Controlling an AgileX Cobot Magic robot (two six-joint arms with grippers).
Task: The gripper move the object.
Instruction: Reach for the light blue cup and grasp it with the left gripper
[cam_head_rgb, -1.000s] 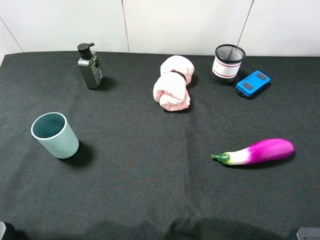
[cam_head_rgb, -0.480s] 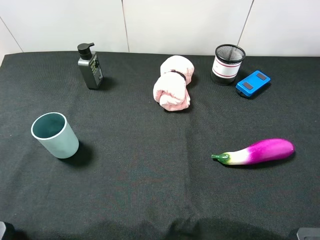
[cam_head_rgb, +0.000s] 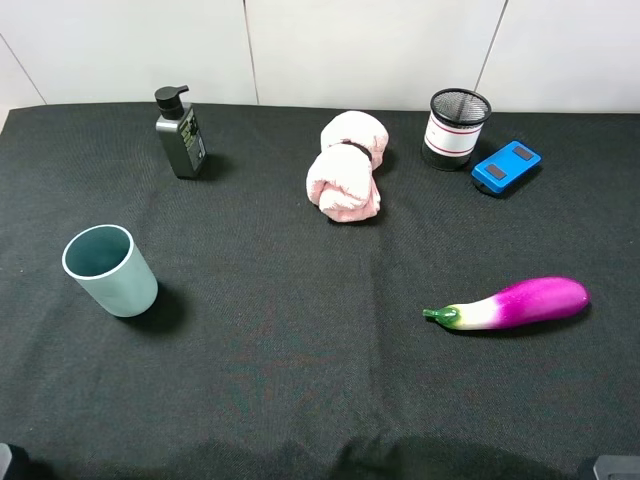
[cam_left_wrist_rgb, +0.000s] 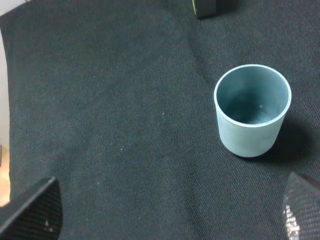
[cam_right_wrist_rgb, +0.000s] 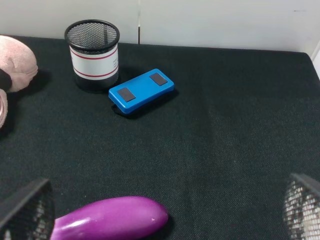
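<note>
The pale teal cup (cam_head_rgb: 110, 272) stands upright and empty on the black cloth at the left. In the left wrist view the cup (cam_left_wrist_rgb: 252, 112) is ahead of my left gripper (cam_left_wrist_rgb: 167, 220) and off to one side. The two black fingertips (cam_left_wrist_rgb: 31, 210) sit far apart at the frame's corners, so the gripper is open and empty, well short of the cup. My right gripper (cam_right_wrist_rgb: 162, 215) is also open and empty, its fingertips (cam_right_wrist_rgb: 24, 210) wide apart over the right side of the table. In the exterior view only slivers of the arms show at the bottom corners.
A dark grey pump bottle (cam_head_rgb: 180, 135) stands at the back left. A rolled pink towel (cam_head_rgb: 345, 165) lies at the back middle. A black mesh pen holder (cam_head_rgb: 457, 130) and a blue device (cam_head_rgb: 505, 167) are at the back right. A purple eggplant (cam_head_rgb: 515, 303) lies at the right.
</note>
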